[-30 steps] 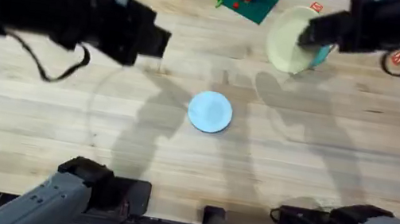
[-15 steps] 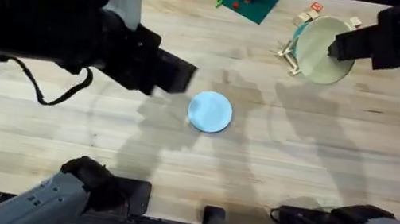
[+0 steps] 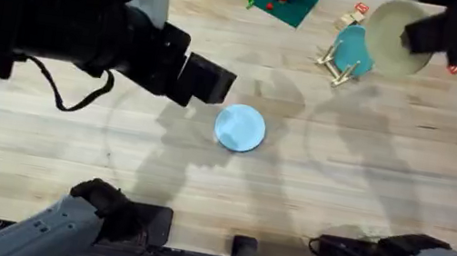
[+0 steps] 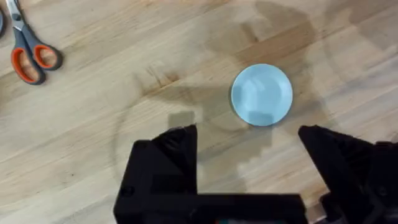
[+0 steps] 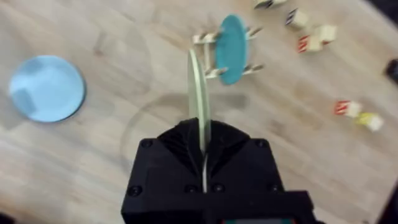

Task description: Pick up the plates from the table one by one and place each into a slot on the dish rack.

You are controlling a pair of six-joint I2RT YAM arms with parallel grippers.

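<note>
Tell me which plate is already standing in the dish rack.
The teal-blue plate, upright between the pegs of the dish rack. The light blue plate lies flat on the table; the pale yellow plate is held by the right gripper.

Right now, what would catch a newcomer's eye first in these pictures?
The right pincer holds a pale yellow plate edge-on above the dish rack, where a teal-blue plate already stands. A light blue plate lies flat mid-table, with the open left pincer hovering by it.
</note>
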